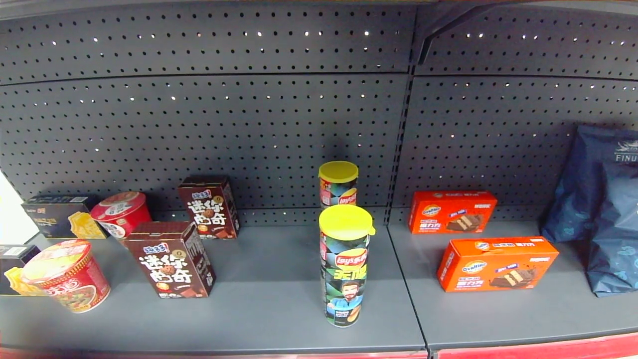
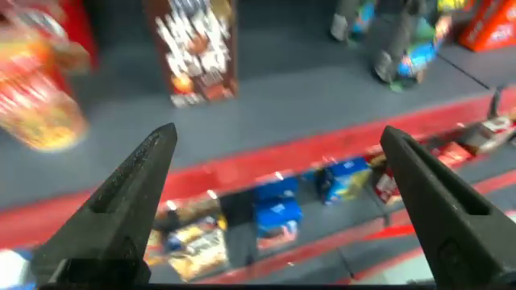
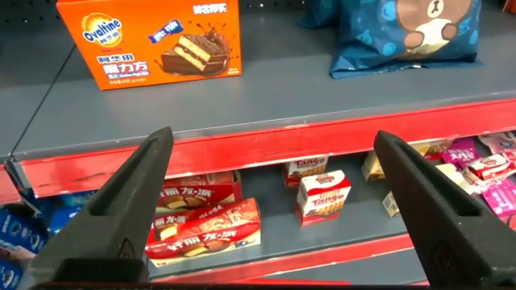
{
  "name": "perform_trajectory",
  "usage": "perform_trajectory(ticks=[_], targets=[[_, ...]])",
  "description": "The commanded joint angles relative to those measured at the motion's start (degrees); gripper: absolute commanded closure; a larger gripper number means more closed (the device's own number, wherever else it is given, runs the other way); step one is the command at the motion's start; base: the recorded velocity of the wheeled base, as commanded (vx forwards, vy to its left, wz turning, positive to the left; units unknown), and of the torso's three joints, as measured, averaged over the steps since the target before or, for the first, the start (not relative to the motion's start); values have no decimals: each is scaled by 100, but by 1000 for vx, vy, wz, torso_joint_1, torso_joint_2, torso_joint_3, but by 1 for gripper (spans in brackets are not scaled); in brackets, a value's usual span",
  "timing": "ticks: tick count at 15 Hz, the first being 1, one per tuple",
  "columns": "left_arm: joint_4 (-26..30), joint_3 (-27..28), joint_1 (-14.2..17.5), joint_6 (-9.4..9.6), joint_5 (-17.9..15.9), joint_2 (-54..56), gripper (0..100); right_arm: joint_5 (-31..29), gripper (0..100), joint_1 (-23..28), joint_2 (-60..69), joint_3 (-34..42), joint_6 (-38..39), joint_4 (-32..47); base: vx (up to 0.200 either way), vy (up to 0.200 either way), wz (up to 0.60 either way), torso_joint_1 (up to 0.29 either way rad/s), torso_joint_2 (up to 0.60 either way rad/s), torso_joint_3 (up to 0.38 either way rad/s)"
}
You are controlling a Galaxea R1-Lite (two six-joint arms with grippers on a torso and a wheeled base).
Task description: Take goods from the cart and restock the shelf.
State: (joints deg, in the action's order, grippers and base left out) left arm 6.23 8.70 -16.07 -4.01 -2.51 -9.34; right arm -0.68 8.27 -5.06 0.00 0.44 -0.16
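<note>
On the grey shelf (image 1: 279,299) stand two yellow-lidded chip cans, one in front (image 1: 345,267) and one behind (image 1: 338,183). Two brown cookie boxes (image 1: 172,260) (image 1: 209,206) stand to their left, two orange wafer boxes (image 1: 496,263) (image 1: 451,211) lie to the right. My left gripper (image 2: 278,133) is open in front of the shelf's red front edge (image 2: 266,161), facing a cookie box (image 2: 196,50) and a can (image 2: 403,40). My right gripper (image 3: 274,137) is open, nothing between its fingers, in front of the red edge (image 3: 266,145) near an orange wafer box (image 3: 153,40).
Red noodle cups (image 1: 67,281) (image 1: 121,213) and black boxes (image 1: 61,215) fill the shelf's left end. Dark blue bags (image 1: 605,209) stand at the far right. A perforated back panel (image 1: 249,114) closes the shelf behind. A lower shelf holds more boxed goods (image 3: 210,225) (image 2: 278,213).
</note>
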Motion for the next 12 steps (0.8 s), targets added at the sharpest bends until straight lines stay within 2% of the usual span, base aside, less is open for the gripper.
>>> perform_trajectory(ticks=[1,2,3,4,5,6,8,9,10,11,12], targets=[[-122,-492,622,-47,-390,424,0,-2,0,0,-30,0,0,-2,0,0,0,0,0,0],[-113,-492,649,-30,-373,424,0,-2,0,0,-30,0,0,-2,0,0,0,0,0,0],[-157,-528,833,50,-355,424,0,-2,0,0,-30,0,0,-2,0,0,0,0,0,0],[-245,-572,1027,366,-329,424,0,-2,0,0,-30,0,0,-2,0,0,0,0,0,0],[-394,-651,1352,612,-382,433,0,-2,0,0,-30,0,0,-2,0,0,0,0,0,0],[-403,-651,1396,647,-417,433,0,-2,0,0,-30,0,0,-2,0,0,0,0,0,0],[-377,-616,1211,586,-821,433,0,-2,0,0,-30,0,0,-2,0,0,0,0,0,0],[-377,-624,1255,533,-593,433,0,-2,0,0,-30,0,0,-2,0,0,0,0,0,0],[-386,-633,1352,621,-241,477,0,-2,0,0,-30,0,0,-2,0,0,0,0,0,0],[-386,-642,1554,858,-21,565,0,-2,0,0,-30,-9,0,-2,0,0,0,0,0,0],[-394,-651,1677,911,-4,696,0,-2,0,0,-30,-9,0,-2,0,0,0,0,0,0]])
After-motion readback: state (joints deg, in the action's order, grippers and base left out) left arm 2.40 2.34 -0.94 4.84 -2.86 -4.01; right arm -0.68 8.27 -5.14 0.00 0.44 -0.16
